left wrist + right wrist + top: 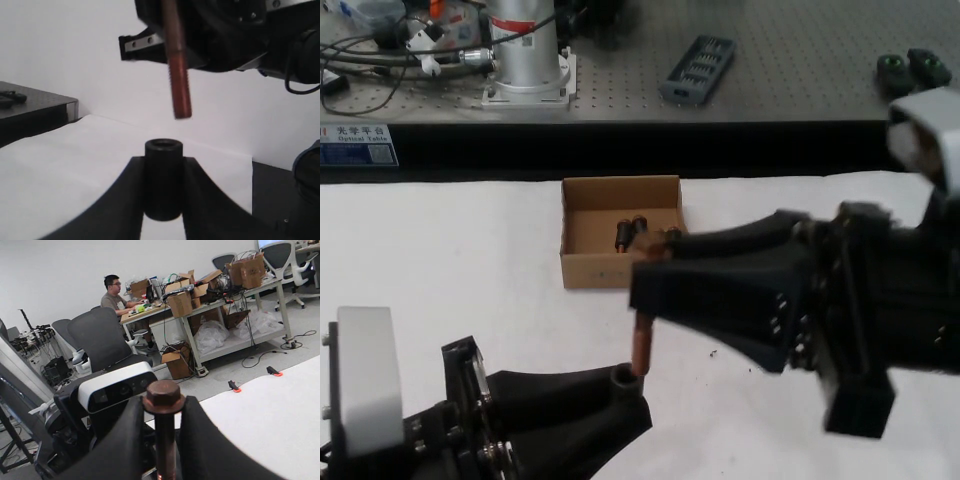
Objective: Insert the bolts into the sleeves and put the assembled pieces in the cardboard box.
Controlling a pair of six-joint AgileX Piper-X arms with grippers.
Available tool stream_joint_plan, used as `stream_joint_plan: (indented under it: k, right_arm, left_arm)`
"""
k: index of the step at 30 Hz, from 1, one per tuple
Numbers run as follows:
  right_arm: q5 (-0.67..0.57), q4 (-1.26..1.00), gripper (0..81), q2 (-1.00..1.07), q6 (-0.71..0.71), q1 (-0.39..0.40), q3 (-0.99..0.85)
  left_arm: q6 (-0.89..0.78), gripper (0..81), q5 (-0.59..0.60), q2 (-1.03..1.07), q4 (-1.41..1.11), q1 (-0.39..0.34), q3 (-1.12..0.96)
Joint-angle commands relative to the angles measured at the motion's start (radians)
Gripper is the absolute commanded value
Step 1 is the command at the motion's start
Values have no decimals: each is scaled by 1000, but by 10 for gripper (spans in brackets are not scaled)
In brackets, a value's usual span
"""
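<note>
Left wrist view has the sleeve [163,180] standing upright, open end up, clamped between the two fingers of the left hand [163,165]. Hanging straight down just above it is the copper-coloured bolt [179,75], with its threaded tip close to the sleeve's rim but not touching, so there's a bit of air between them. Up top, the right hand [162,407] is pinched on the bolt right under its hex head. Way farther back, the cardboard box [620,270] sits well apart from all that, up against the far edge of the white surface [450,260], with a few dark pieces [630,232] inside.
</note>
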Motion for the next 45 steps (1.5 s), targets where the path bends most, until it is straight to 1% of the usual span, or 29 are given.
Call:
stream_joint_plan:
  k: [1, 5, 15, 21, 34, 39, 45]
  right_arm:
    - [-14, -19, 38, 14, 1, 16, -5]
    - [-7, -36, 38, 40, 1, 33, -5]
    - [-7, -44, 38, 43, -3, 25, -5]
    - [-7, -133, 38, 43, 2, 25, -5]
    - [-7, -122, 38, 43, -6, 25, -5]
    - [-5, -73, 38, 43, -71, 25, -5]
    - [17, -69, 38, 43, -73, 14, -5]
  left_arm:
    - [-9, 6, 33, -10, -72, 2, -5]
    - [-9, 6, 33, -10, -72, 2, -5]
    - [-9, 6, 33, -10, -79, 2, -5]
    - [-9, 6, 33, -10, -79, 2, -5]
    - [-9, 6, 33, -10, -74, 2, -5]
    - [-9, 6, 33, -10, -74, 2, -5]
    - [-9, 6, 33, -10, -71, 2, -5]
